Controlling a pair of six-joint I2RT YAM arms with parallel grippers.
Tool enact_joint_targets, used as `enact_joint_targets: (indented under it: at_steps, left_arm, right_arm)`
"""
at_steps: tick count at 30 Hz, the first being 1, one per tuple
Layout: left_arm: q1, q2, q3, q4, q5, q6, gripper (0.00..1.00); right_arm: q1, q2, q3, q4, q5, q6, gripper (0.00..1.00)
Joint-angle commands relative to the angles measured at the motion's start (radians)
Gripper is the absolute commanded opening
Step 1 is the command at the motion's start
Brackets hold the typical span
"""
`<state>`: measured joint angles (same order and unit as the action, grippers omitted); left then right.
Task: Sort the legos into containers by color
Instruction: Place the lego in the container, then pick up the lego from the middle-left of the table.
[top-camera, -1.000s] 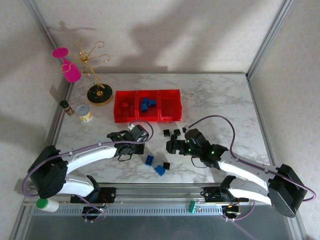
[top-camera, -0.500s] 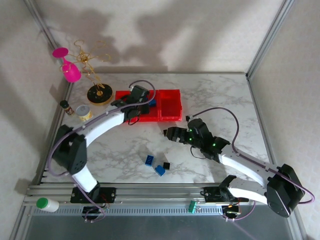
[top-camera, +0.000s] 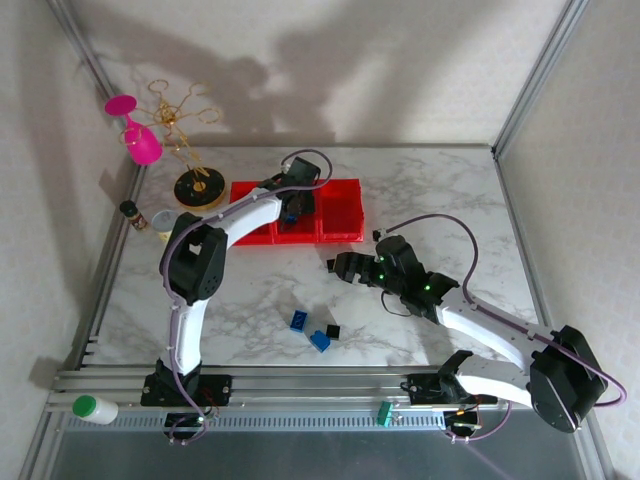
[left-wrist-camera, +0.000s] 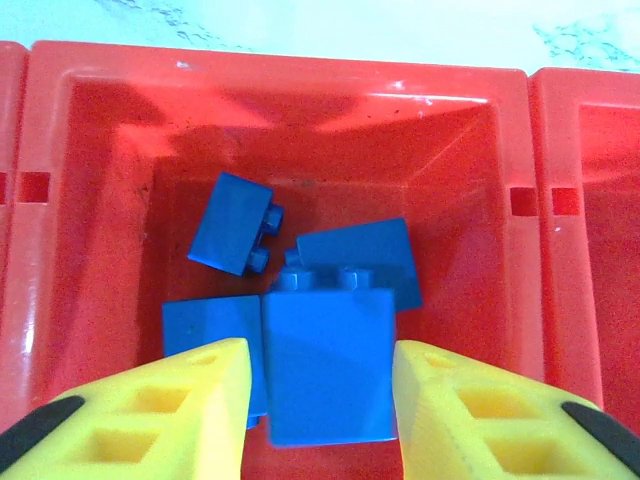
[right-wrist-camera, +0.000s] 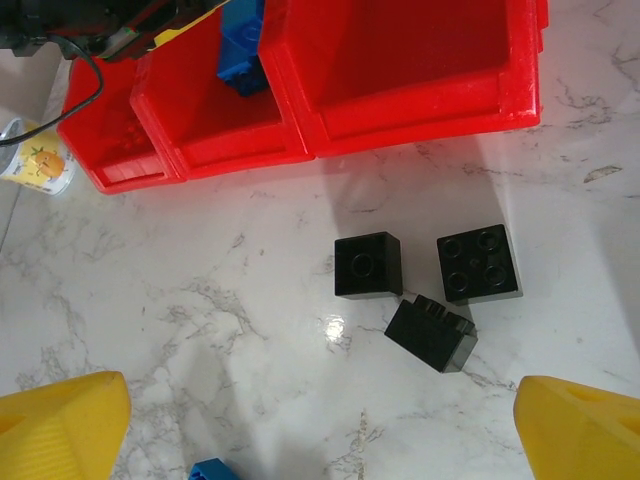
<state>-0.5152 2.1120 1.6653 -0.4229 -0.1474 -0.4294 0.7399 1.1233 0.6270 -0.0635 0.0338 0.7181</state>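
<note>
Marble table (top-camera: 430, 190): left gripper (left-wrist-camera: 320, 355) over middle container (left-wrist-camera: 470, 200) at 12 o'clock, blue lego (left-wrist-camera: 328, 370) between part-open fingers, grip undeterminable. Right gripper (right-wrist-camera: 320, 420) wide open, empty, black legos (right-wrist-camera: 368, 265) at 12 o'clock.

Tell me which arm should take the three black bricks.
Right. The right gripper, open, hovers over the black bricks; the left gripper is above the middle bin with a blue brick between its fingers.

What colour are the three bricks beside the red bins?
Those bricks are black, clearest in the right wrist view.
</note>
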Motion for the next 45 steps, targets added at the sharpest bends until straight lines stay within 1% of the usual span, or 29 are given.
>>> enact_joint_targets:
  at_steps: [1, 4, 6, 9, 15, 20, 23, 25, 31, 37, 41, 45]
  left_arm:
    - [0.005, -0.040, 0.026, -0.037, -0.024, 0.026, 0.46]
    - [0.006, -0.091, 0.001, -0.036, -0.031, 0.033, 0.48]
    - [0.004, -0.131, -0.015, -0.046, -0.015, 0.034, 0.48]
    - [0.000, -0.223, -0.087, -0.016, 0.021, 0.024, 0.49]
    - [-0.018, -0.429, -0.285, 0.029, 0.053, -0.001, 0.51]
    - [-0.050, -0.601, -0.479, 0.032, 0.063, -0.027, 0.54]
    - [-0.082, -0.685, -0.580, 0.010, 0.061, -0.047, 0.57]
    - [-0.120, -0.731, -0.640, -0.006, 0.059, -0.062, 0.58]
    - [-0.237, -0.793, -0.769, -0.057, 0.092, -0.127, 0.62]
    - [-0.363, -0.815, -0.857, -0.091, 0.095, -0.204, 0.66]
    - [-0.427, -0.797, -0.899, -0.070, 0.120, -0.252, 0.68]
    - [-0.488, -0.739, -0.910, -0.032, 0.126, -0.287, 0.69]
  right_arm:
    - [-0.008, 0.000, 0.018, 0.011, 0.014, -0.016, 0.99]
    - [-0.008, 0.002, 0.013, 0.024, 0.005, -0.020, 0.99]
    - [-0.007, 0.003, 0.013, 0.033, -0.001, -0.024, 0.99]
    - [-0.007, 0.012, 0.013, 0.041, -0.022, -0.035, 0.99]
    - [-0.001, 0.027, 0.009, 0.043, -0.051, -0.053, 0.99]
    - [0.031, 0.044, 0.012, 0.009, -0.037, -0.084, 0.99]
    - [0.052, 0.044, -0.003, 0.002, -0.033, -0.089, 0.99]
    - [0.068, 0.045, -0.014, -0.001, -0.036, -0.086, 0.99]
    - [0.127, 0.052, -0.054, -0.016, -0.012, -0.058, 0.99]
    - [0.135, 0.004, -0.132, -0.016, -0.002, -0.010, 0.99]
    - [0.135, -0.033, -0.166, -0.034, 0.018, 0.007, 0.99]
    - [0.135, -0.049, -0.179, -0.046, 0.039, 0.020, 0.99]
